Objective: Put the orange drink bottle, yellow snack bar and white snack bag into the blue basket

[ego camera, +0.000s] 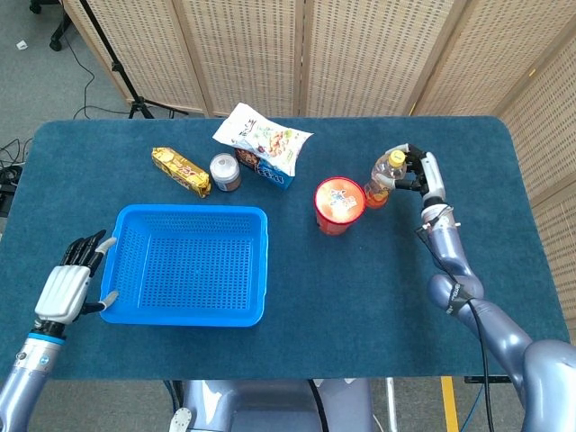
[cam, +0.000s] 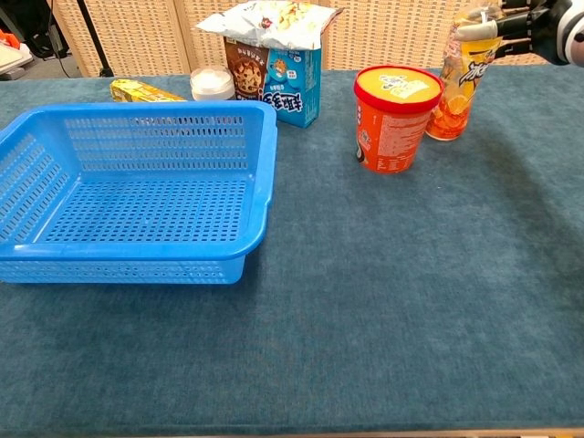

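Note:
The orange drink bottle [ego camera: 382, 183] [cam: 454, 91] stands at the back right, tilted with its cap toward my right hand [ego camera: 417, 174] [cam: 538, 20], which grips it near the top. On the table's back left lies the yellow snack bar [ego camera: 180, 170] [cam: 141, 90]. The white snack bag [ego camera: 262, 138] [cam: 269, 20] rests on top of a blue box. In front of them sits the blue basket [ego camera: 193, 211] [cam: 265, 173], with nothing in it. My left hand [ego camera: 65, 283] hovers open just off the basket's left rim, shown only in the head view.
A red-orange lidded cup [ego camera: 339, 204] [cam: 392, 117] stands right beside the bottle, on its left. A blue cookie box [ego camera: 270, 170] [cam: 287, 78] and a small white-lidded can [ego camera: 224, 172] [cam: 212, 83] stand behind the basket. Folding screens close off the back.

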